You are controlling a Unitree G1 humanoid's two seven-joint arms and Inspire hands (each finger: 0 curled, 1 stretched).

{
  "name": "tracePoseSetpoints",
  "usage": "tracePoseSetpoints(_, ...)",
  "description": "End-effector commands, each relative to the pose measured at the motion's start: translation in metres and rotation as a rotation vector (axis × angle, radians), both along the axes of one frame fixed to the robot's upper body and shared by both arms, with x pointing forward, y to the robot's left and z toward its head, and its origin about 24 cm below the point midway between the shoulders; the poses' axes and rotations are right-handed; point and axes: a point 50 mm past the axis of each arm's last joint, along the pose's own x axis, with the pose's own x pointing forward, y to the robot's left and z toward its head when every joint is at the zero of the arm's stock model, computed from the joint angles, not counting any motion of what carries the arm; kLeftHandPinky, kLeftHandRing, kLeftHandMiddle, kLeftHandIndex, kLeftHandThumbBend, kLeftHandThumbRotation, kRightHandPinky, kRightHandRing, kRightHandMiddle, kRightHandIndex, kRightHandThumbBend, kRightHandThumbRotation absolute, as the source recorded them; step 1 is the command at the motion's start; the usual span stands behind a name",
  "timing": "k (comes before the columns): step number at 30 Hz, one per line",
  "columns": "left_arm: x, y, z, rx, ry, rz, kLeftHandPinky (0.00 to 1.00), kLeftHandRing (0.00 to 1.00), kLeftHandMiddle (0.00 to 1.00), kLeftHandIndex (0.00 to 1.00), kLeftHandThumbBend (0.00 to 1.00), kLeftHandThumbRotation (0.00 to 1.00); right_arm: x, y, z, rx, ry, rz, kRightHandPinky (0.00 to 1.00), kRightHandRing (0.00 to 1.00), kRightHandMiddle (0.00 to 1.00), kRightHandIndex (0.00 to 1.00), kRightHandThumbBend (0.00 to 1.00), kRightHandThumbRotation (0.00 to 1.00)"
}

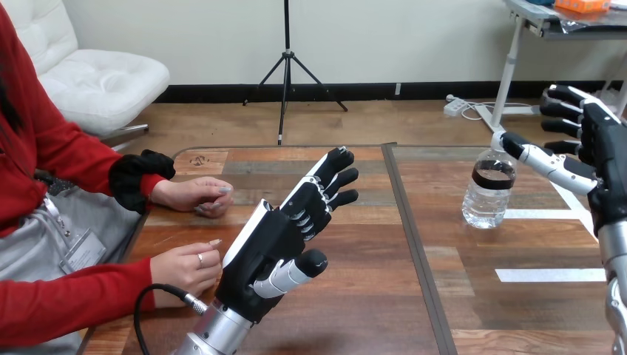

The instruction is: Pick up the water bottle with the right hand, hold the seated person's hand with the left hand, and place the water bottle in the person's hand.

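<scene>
Clear plastic water bottle point(488, 194) stands upright on the wooden table point(355, 310), cap up, toward the right side.
The right hand point(605, 163) hangs just beside it, fingers spread wide and gripping nothing, thumb reaching to the cap; whether it touches I can't tell. The left hand point(270, 244) is raised mid-table, fingers straight and empty, near the person's nearer hand point(188, 265); the person's farther hand point(194, 196) rests beyond.

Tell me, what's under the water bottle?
The water bottle stands on the wooden table, next to a white tape strip. Its base covers the spot right beneath it.
</scene>
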Motion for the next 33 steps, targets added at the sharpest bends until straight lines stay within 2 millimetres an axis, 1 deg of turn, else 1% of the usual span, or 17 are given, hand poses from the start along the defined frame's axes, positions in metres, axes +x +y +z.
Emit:
tracePoseSetpoints(1,0.007,-0.008,0.012,-0.032,-0.058,0.003,0.90,0.95,0.97,0.96,1.00,0.75,0.020,-0.002,0.025,-0.060,-0.045,0.013,0.63,0.75,0.76,0.81,1.00,0.40)
tracePoseSetpoints(8,0.007,-0.009,0.012,-0.029,-0.065,0.005,0.90,0.95,0.97,0.96,1.00,0.75,0.030,-0.007,0.027,-0.134,0.029,0.012,0.62,0.76,0.77,0.82,1.00,0.43)
tracePoseSetpoints(15,0.006,-0.010,0.012,-0.033,-0.065,0.004,0.90,0.95,0.98,0.96,1.00,0.74,0.038,-0.012,0.030,-0.182,0.086,0.010,0.64,0.78,0.79,0.82,1.00,0.45)
tracePoseSetpoints(21,0.005,-0.011,0.012,-0.039,-0.069,0.003,0.90,0.95,0.97,0.96,1.00,0.74,0.045,-0.017,0.033,-0.218,0.138,0.012,0.64,0.78,0.79,0.82,1.00,0.45)
tracePoseSetpoints(33,0.002,-0.012,0.011,-0.044,-0.073,0.007,0.90,0.95,0.97,0.96,1.00,0.74,0.053,-0.026,0.036,-0.286,0.233,0.019,0.61,0.77,0.78,0.81,1.00,0.44)
